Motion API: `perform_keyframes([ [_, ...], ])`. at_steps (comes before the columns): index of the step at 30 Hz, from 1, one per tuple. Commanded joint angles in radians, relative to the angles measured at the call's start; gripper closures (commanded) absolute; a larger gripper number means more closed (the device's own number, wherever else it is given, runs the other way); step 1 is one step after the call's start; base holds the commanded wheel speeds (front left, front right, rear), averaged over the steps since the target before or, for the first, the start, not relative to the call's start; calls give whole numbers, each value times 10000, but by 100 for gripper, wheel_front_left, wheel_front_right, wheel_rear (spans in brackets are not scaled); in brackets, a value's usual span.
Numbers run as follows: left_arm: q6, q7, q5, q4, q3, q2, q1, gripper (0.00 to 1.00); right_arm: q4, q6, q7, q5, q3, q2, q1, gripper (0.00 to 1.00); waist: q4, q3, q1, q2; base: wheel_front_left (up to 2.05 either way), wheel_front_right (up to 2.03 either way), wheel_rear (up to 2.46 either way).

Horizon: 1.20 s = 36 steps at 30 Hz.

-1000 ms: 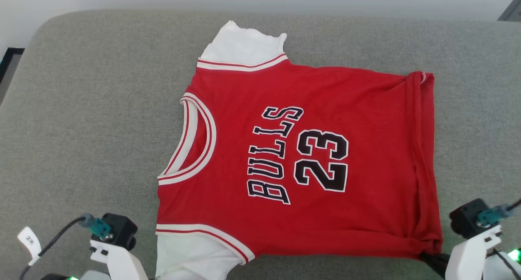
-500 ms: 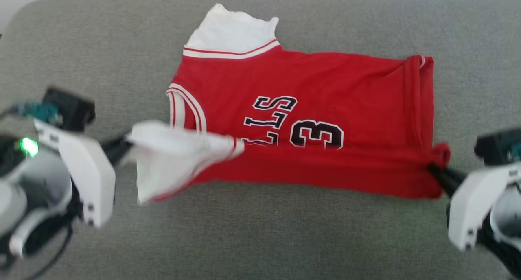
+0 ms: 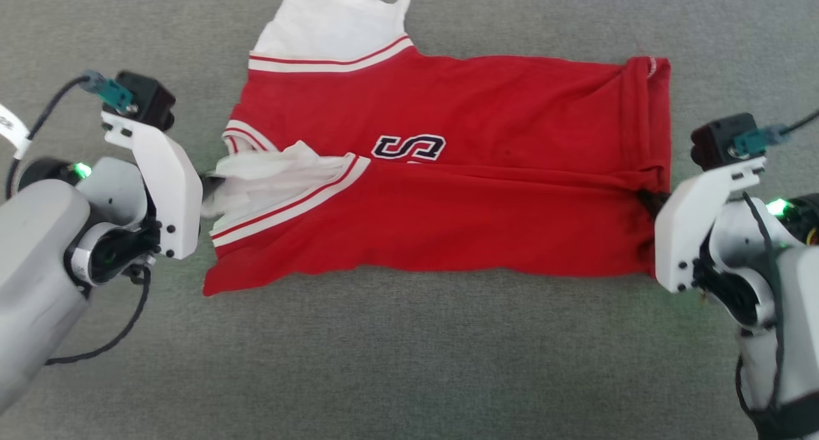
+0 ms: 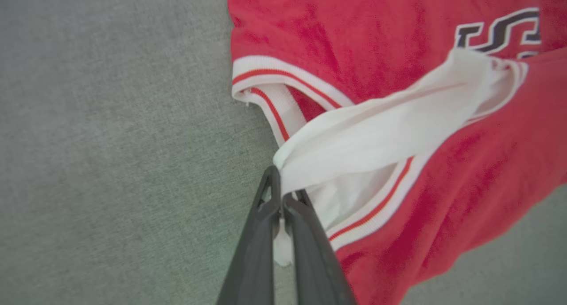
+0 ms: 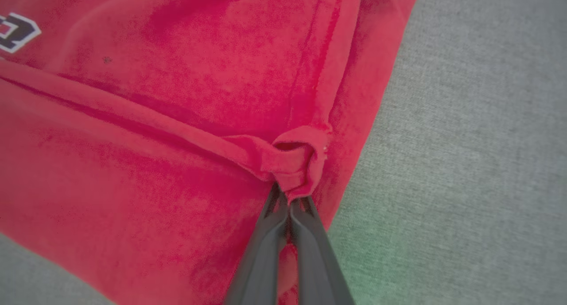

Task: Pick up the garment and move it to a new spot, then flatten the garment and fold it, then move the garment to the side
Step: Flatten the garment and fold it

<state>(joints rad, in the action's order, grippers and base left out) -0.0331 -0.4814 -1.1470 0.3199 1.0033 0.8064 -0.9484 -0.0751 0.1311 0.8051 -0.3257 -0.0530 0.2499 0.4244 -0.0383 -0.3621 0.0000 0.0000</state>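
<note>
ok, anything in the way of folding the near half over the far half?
Nothing visible: left pincer is shut on the white sleeve, right pincer on the red hem corner; nothing lies on the jersey's far half or the grey cushion beyond it.

White-shelled arms (image 3: pixel 160 178) (green lights (image 3: pixel 81 169)), black cables (image 3: pixel 135 315), dark-fingered left gripper (image 4: pixel 280 194).

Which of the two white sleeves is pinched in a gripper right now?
The nearer sleeve, bunched over the red front and pinched by the left gripper. The farther sleeve lies flat on the grey cushion, with nothing touching it.
</note>
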Motion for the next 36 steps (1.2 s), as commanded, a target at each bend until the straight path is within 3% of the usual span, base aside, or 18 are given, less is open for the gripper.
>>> perform_keyframes([
  [1, 152, -135, -147, 490, 64, -159, -134, 100, -296, -7, -90, 100, -37, -15, 267, 100, 103, -59, 0, 0, 0, 0, 0],
  [3, 441, -305, -324, 1338, 127, -545, -194, 100, -807, -7, -172, 140, -134, -129, 546, 100, 168, -94, 0, 0, 0, 0, 0],
  [4, 517, -397, -422, 1694, 132, -675, -228, 94, -1015, -7, -201, 181, -180, -159, 666, 100, 204, -102, 0, 0, 0, 0, 0],
  [5, 585, -499, -525, 2065, 132, -781, -255, 76, -1227, -7, -203, 216, -255, -173, 770, 96, 240, -103, 0, 0, 0, 0, 0],
  [7, 693, -443, -564, 2553, 77, -976, -421, 44, -1468, -7, -241, 168, -344, -192, 905, 51, 295, -91, 0, 0, 0, 0, 0],
  [8, 701, -362, -613, 2715, 3, -1048, -491, 5, -1509, -7, -234, 126, -378, -165, 943, 0, 315, -78, 0, 0, 0, 0, 0],
  [9, 708, -319, -629, 2840, -30, -1084, -537, 0, -1463, -7, -286, 79, -443, -125, 971, 0, 323, -59, 0, 0, 0, 0, 0],
  [13, 555, -127, -675, 2898, -226, -1029, -713, 0, -1015, -6, -709, -60, -374, -26, 824, 0, 322, 75, 0, 0, 0, 0, 0],
  [20, -237, -75, -778, 1477, -440, -179, -192, 0, 593, -6, -1729, -39, 334, -181, -127, 0, 400, 513, 0, 0, 0, 0, 0],
  [25, -1493, -390, -1046, -1150, -462, 935, 837, 0, 2030, -6, -2934, 513, 1318, -800, -1164, 0, 458, 779, 0, 0, 0, 0, 0],
  [30, -2739, -581, -1430, -3397, -376, 1685, 1940, 0, 2789, -6, -3955, 1035, 1892, -1421, -1938, 0, 624, 929, 0, 0, 0, 0, 0],
  [36, -3668, -335, -1692, -4349, -346, 2024, 2765, 0, 3113, -6, -4416, 994, 2075, -1891, -2686, 0, 938, 871, 0, 0, 0, 0, 0],
])
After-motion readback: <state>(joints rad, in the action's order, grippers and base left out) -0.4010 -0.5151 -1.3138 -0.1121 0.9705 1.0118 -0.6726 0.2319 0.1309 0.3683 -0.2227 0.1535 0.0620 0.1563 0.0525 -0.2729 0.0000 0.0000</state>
